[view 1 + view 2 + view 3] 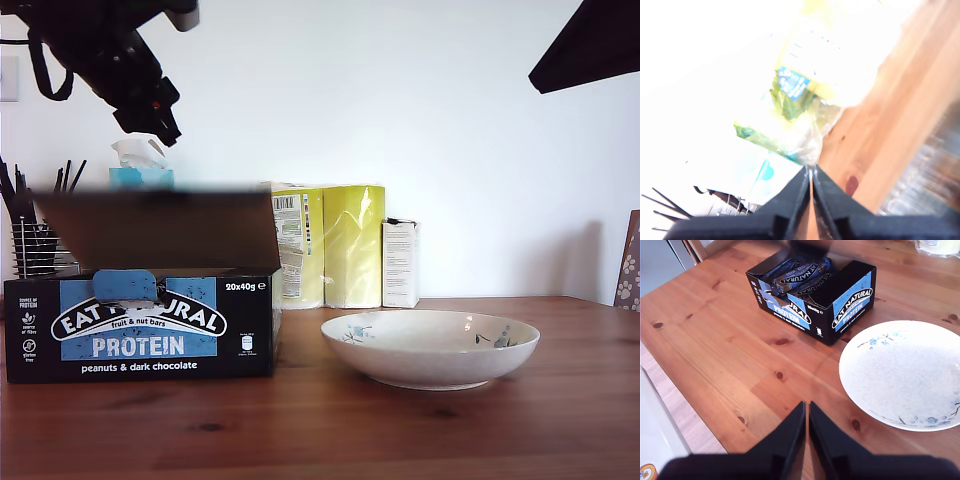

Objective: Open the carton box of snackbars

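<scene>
We are seeing the carton box sitting on the wooden counter at the exterior view's left, just beside the white bowl, which is lying toward the exterior view's right of the box. The box's brown lid is standing raised above the blue front label, blurred along its upper edge. In the second wrist view the box is showing open at the top, with wrapped snack bars lying inside.

My first gripper is showing its fingers pressed together, tips meeting with only a thin seam between them; whether anything thin is pinched there, we cannot tell. Beyond those tips, a blurred yellow pack is showing. An arm is hanging above the box in the exterior view, clear of the lid.

My second gripper is hovering over bare counter, well apart from the box and near the bowl, its fingers closed on nothing, tips all but touching.

Behind the box, yellow rolls and a small white carton are standing against the wall, a tissue box is peeking over the lid, and a wire pen holder is standing beside it.
</scene>
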`<state>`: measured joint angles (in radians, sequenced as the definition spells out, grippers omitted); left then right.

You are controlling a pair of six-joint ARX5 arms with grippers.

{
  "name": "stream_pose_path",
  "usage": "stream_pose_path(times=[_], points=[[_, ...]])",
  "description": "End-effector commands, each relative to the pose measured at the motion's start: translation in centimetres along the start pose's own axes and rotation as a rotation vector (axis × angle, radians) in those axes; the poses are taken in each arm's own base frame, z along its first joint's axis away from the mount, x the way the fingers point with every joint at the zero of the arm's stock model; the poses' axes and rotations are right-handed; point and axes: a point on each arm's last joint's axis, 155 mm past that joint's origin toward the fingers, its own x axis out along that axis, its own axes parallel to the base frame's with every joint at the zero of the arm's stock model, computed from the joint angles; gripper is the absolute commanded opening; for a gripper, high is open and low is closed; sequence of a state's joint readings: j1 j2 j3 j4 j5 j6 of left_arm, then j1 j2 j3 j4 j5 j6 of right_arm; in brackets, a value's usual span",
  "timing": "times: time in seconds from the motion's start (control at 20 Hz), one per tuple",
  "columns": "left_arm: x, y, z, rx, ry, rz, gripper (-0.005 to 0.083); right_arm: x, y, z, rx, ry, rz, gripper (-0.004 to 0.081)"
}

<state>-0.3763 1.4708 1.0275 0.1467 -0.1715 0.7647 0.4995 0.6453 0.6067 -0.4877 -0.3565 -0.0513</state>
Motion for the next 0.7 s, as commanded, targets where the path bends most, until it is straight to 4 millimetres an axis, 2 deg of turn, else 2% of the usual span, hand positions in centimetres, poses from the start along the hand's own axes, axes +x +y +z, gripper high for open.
stream_pose_path(times=[0.0, 0.1, 0.2, 0.35, 0.4, 0.5, 0.65], points=[[0.7, -0.4, -1.2, -0.032, 0.011, -0.021, -0.0018, 0.1, 0.1, 0.0, -0.005, -0.002, 0.005, -0.0013], [0.8, -0.3, -2.2, -0.07, 0.025, -0.04, -0.0019, 0.1, 0.1, 0.0, -0.005, -0.001, 0.004, -0.0013], [-0.4, -1.8, -3.4, -0.052, 0.089, -0.116, -0.002, 0.1, 0.1, 0.0, -0.005, -0.002, 0.004, -0.0013], [-4.3, -9.4, -4.2, -0.008, 0.13, -0.472, -0.0021, 0.1, 0.1, 0.0, -0.01, -0.003, 0.003, -0.0013], [-5.7, -11.4, -5.0, 0.003, 0.162, -0.568, -0.0021, 0.1, 0.1, 0.1, -0.015, -0.004, 0.003, -0.0013], [-7.6, -13.8, -6.7, 0.042, 0.232, -0.683, -0.0021, 0.1, 0.1, 0.0, -0.03, -0.003, 0.003, -0.0013], [-8.4, -14.9, -7.7, 0.051, 0.279, -0.735, -0.0021, 0.1, 0.1, 0.1, -0.034, -0.005, 0.003, -0.0013]])
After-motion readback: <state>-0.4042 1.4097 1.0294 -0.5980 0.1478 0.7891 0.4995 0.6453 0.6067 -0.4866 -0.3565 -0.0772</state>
